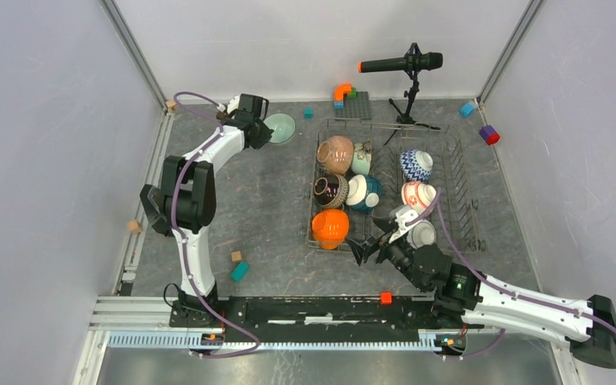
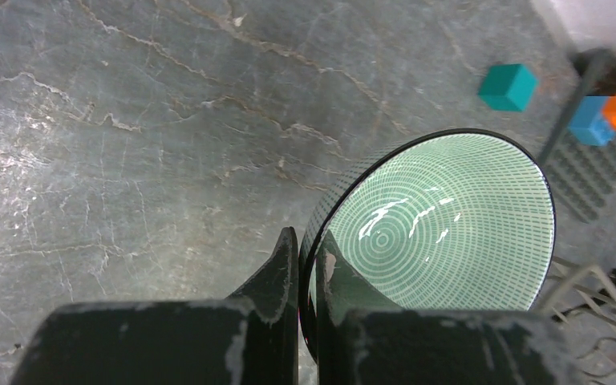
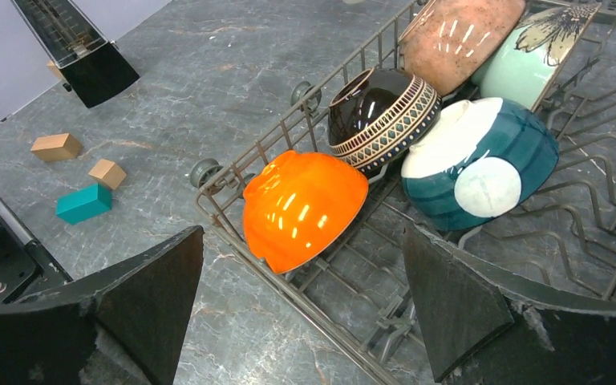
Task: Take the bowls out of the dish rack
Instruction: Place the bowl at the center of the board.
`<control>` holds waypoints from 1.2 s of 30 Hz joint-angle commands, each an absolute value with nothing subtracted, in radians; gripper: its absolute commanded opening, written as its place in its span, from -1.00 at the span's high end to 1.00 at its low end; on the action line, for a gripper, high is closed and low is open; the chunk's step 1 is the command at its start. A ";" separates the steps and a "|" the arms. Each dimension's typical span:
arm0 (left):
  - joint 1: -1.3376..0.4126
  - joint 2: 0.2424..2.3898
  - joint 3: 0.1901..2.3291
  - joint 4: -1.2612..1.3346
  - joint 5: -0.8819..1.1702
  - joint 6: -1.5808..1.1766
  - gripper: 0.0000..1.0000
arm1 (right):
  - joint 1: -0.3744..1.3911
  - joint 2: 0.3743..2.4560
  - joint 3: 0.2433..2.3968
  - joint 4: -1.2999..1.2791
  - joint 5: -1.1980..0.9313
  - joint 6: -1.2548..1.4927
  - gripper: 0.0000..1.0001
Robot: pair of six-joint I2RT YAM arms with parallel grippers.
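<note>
The pale green bowl point(image 2: 441, 224) is already out of the dish rack point(image 1: 459, 172). It is near the far edge of the desk point(image 2: 128, 120), to the left of the rack, and your left fingers point(image 2: 281, 273) are clamped on its rim, one finger inside and one outside. Whether its foot touches the desk, I cannot tell. The other bowls lean between the tines of the rack, which fills the right half of the desk. The orange bowl point(image 3: 305, 204) lies tilted at the near left corner of the rack, with a dark striped bowl point(image 3: 381, 108) and a teal bowl point(image 3: 481, 160) just behind it. Your right fingers point(image 3: 152, 281) stand wide apart and hold nothing; they hover just before the orange bowl. I judge these bowls stiff, rather heavy for their size, slippery from the glaze, and easy to chip against the wire. Take each one by the rim, as you do on the left, and not over the round back, where the fingers would probably slide off.
</note>
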State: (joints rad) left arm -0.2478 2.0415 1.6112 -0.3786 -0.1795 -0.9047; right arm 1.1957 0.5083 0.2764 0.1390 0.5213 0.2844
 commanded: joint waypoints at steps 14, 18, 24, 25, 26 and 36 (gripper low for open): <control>-0.242 2.210 1.792 -0.357 -0.241 -0.881 0.96 | 1.194 0.506 0.157 0.241 0.526 0.259 -0.96; -0.241 2.218 1.797 -0.359 -0.249 -0.872 0.95 | 1.194 0.511 0.153 0.241 0.527 0.245 -0.96; -0.237 2.230 1.799 -0.366 -0.246 -0.852 0.89 | 1.194 0.501 0.152 0.227 0.535 0.247 -0.96; -0.236 2.232 1.798 -0.368 -0.243 -0.849 0.87 | 1.194 0.498 0.151 0.226 0.535 0.249 -0.96; -0.236 2.233 1.798 -0.372 -0.241 -0.845 0.83 | 1.194 0.495 0.153 0.223 0.534 0.252 -0.96; -0.236 2.182 1.765 -0.381 -0.202 -0.815 -0.11 | 1.194 0.454 0.186 0.163 0.528 0.240 -0.96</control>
State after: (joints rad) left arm -0.2417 2.2322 1.7435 -0.4080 -0.2111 -0.8597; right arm 1.1957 0.4625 0.1577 0.1951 0.5171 0.2565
